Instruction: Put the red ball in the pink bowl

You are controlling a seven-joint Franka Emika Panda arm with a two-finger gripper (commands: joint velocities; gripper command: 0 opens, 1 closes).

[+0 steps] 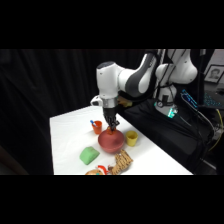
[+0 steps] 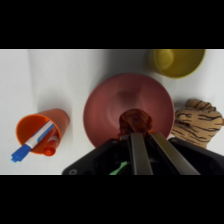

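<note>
The pink bowl [image 2: 112,107] fills the middle of the wrist view, and in the side view this pink bowl [image 1: 111,142] sits mid-table. The red ball [image 2: 135,121] is held between the fingers just over the bowl's inside, near its rim. My gripper [image 2: 136,131] is shut on the ball. From the side, the gripper [image 1: 111,129] comes straight down onto the bowl's top, and the ball is just visible there.
An orange-red cup [image 2: 41,131] with a blue and white item stands left of the bowl, a yellow cup [image 2: 175,61] beyond it, a striped brown toy [image 2: 196,121] to the right. A green block [image 1: 89,155] lies nearer the front edge.
</note>
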